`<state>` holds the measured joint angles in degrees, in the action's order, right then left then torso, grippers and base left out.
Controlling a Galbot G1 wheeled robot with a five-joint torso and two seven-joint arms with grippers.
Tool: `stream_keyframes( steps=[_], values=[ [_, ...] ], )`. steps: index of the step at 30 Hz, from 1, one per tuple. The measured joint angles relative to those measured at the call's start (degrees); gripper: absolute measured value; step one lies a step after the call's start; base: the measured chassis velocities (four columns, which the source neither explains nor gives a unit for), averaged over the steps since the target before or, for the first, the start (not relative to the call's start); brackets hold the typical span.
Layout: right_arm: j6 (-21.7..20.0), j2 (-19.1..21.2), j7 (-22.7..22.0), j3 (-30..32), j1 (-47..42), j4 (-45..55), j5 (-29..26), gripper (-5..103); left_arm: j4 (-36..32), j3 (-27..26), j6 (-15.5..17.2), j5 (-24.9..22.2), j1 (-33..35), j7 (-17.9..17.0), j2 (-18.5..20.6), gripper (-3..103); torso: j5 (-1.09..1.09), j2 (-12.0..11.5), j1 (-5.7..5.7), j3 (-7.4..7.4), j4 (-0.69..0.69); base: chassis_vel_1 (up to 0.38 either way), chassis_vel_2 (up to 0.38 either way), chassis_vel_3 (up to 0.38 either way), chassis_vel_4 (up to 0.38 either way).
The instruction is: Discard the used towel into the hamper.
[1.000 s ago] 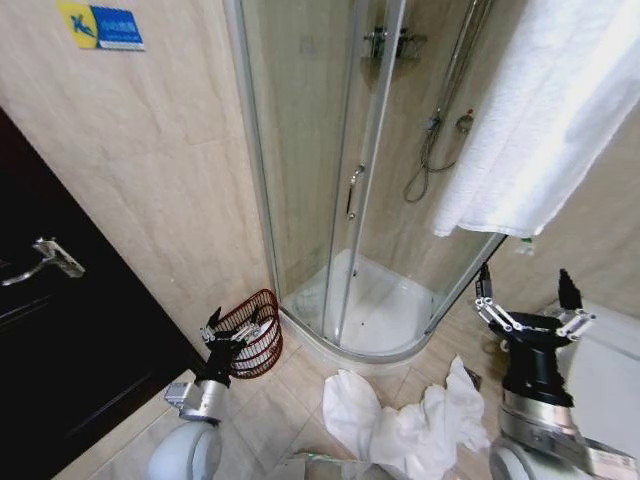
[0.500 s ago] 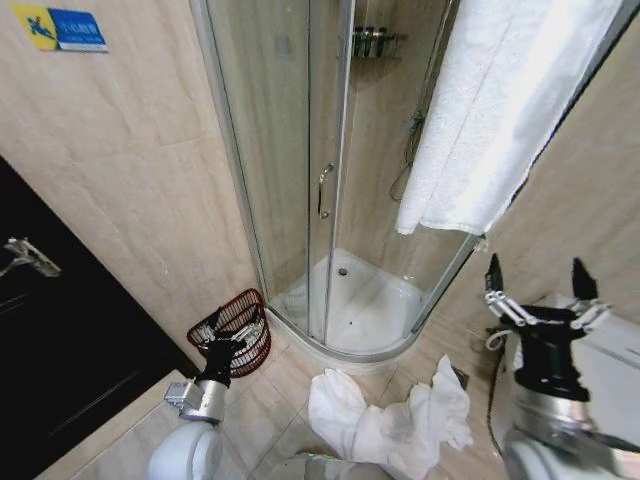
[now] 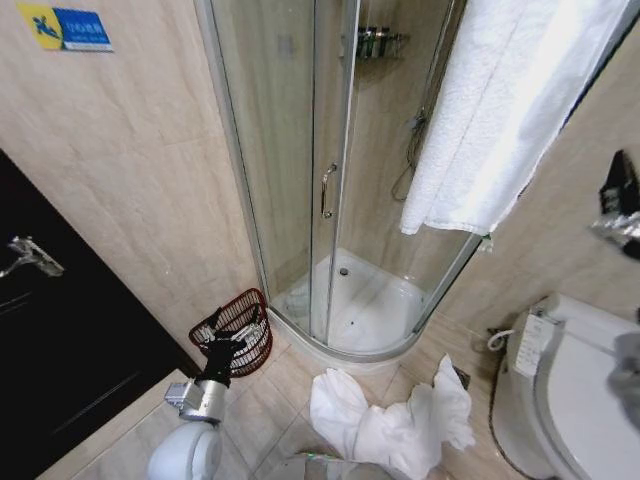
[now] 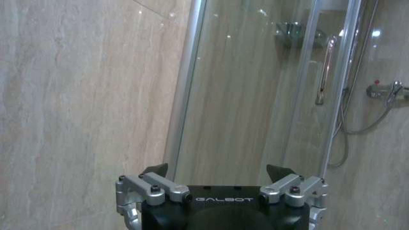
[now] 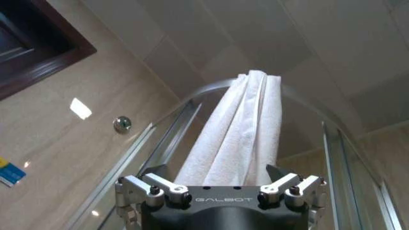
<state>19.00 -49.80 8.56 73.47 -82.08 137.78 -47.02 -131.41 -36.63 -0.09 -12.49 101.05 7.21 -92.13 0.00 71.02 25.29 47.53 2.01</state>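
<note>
A crumpled white towel (image 3: 388, 420) lies on the tiled floor (image 3: 265, 410) just in front of the curved rim of the shower tray (image 3: 375, 305), with bare tile open to its left as far as the hamper (image 3: 240, 328). The hamper, a reddish-brown open-weave basket, stands against the beige wall (image 3: 150, 190) in the corner between the dark door (image 3: 60, 350) and the glass shower enclosure (image 3: 290, 150); what lies inside it cannot be made out, as the left gripper (image 3: 226, 345) sits in front of its mouth. That gripper is held level, well above the hamper, and in the left wrist view its fingers (image 4: 155, 170) stand wide apart with nothing between them, aimed at the enclosure's metal frame (image 4: 185, 86). The right gripper (image 3: 620, 200) is raised high at the right edge, near the wall above the toilet (image 3: 575, 375); in the right wrist view it (image 5: 219, 172) points up toward a long white towel (image 5: 240, 134) draped over the top of the enclosure, its jaws spread wide and empty. In the head view that hanging towel (image 3: 510, 110) drops down the outside of the glass, its lower edge well above the towel on the floor. The toilet closes off the floor to the right of the crumpled towel.
</note>
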Motion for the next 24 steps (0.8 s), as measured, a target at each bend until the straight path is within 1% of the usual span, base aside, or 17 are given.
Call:
stream_keyframes(
  steps=[1,5,6,8,9,11,12,13,14,15,16,17,19,20,21,23,24],
  values=[
    [0.0,0.0,0.0,0.0,0.0,0.0,0.0,100,0.0,0.0,0.0,0.0,0.0,0.0,0.0,100,0.0,0.0,0.0,0.0,0.0,0.0,0.0,0.0,0.0],
    [-2.4,6.2,-1.9,-1.5,7.5,-4.9,-1.6,100,0.0,0.0,0.0,0.0,0.0,0.0,0.0,100,0.0,0.0,0.0,0.0,-0.02,0.0,0.0,0.0,0.0],
    [-2.4,6.2,-1.9,-1.5,7.5,-4.9,-1.6,100,0.0,0.0,0.0,0.0,0.0,0.0,0.0,100,0.0,0.0,0.0,0.0,-0.02,0.0,0.0,0.0,0.0],
    [-3.5,9.8,-3.9,-5.6,15.3,-9.6,-2.4,100,0.0,0.0,0.0,0.0,0.0,0.0,0.0,100,0.0,0.0,0.0,0.0,0.01,0.0,0.0,0.0,0.0],
    [-3.5,9.8,-3.9,-5.6,15.3,-9.6,-2.4,100,0.0,0.0,0.0,0.0,0.0,0.0,0.0,100,0.0,0.0,0.0,0.0,0.01,0.0,0.0,0.0,0.0],
    [-4.8,12.7,-5.2,-10.3,23.1,-14.1,-3.2,100,0.0,0.0,0.0,0.0,0.0,0.0,0.0,100,0.0,0.0,0.0,0.0,0.03,0.0,0.0,0.0,0.0],
    [-4.8,12.7,-5.2,-10.3,23.1,-14.1,-3.2,100,0.0,0.0,0.0,0.0,0.0,0.0,0.0,100,0.0,0.0,0.0,0.0,0.03,0.0,0.0,0.0,0.0],
    [-5.3,13.5,-5.5,-12.0,25.8,-15.6,-3.5,100,0.0,0.0,0.0,0.0,0.0,0.0,0.0,100,0.0,0.0,0.0,0.01,0.0,0.0,0.0,0.0,0.0],
    [-6.4,14.8,-6.1,-15.4,32.0,-18.4,-4.2,100,0.0,0.0,0.0,0.0,0.0,0.0,0.0,100,0.03,0.0,0.01,0.01,0.01,0.0,0.0,0.0,0.0],
    [-6.9,15.4,-6.2,-16.9,35.8,-19.7,-4.7,100,0.0,0.0,0.0,0.0,0.0,0.0,0.0,100,0.02,0.0,0.01,0.01,0.02,0.0,0.0,0.0,0.0],
    [-6.9,15.4,-6.2,-16.9,35.8,-19.7,-4.7,100,0.0,0.0,0.0,0.0,0.0,0.0,0.0,100,0.02,0.0,0.01,0.01,0.02,0.0,0.0,0.0,0.0],
    [-7.5,15.8,-6.5,-18.5,39.5,-21.1,-5.2,100,0.0,0.0,0.0,0.0,0.0,0.0,0.0,100,-0.04,0.0,0.01,0.0,0.01,0.0,0.0,0.0,0.0],
    [-8.8,15.8,-6.7,-21.8,46.2,-23.3,-6.2,100,0.0,0.0,0.0,0.0,0.0,0.0,0.0,100,-0.02,0.0,0.0,0.0,-0.02,0.0,0.0,0.0,0.0],
    [-8.8,15.8,-6.7,-21.8,46.2,-23.3,-6.2,100,0.0,0.0,0.0,0.0,0.0,0.0,0.0,100,-0.02,0.0,0.0,0.0,-0.02,0.0,0.0,0.0,0.0],
    [-9.4,15.3,-6.7,-23.8,49.2,-24.2,-6.8,100,0.0,0.0,0.0,0.0,0.0,0.0,0.0,100,0.02,0.0,0.0,0.0,-0.01,0.0,0.0,0.0,0.0],
    [-10.1,14.6,-6.8,-26.4,52.0,-24.7,-7.7,100,0.0,0.0,0.0,0.0,0.0,0.0,0.0,100,0.0,0.0,0.0,0.0,-0.01,0.0,0.0,0.0,0.0],
    [-10.1,14.6,-6.8,-26.4,52.0,-24.7,-7.7,100,0.0,0.0,0.0,0.0,0.0,0.0,0.0,100,0.0,0.0,0.0,0.0,-0.01,0.0,0.0,0.0,0.0]
  ],
)
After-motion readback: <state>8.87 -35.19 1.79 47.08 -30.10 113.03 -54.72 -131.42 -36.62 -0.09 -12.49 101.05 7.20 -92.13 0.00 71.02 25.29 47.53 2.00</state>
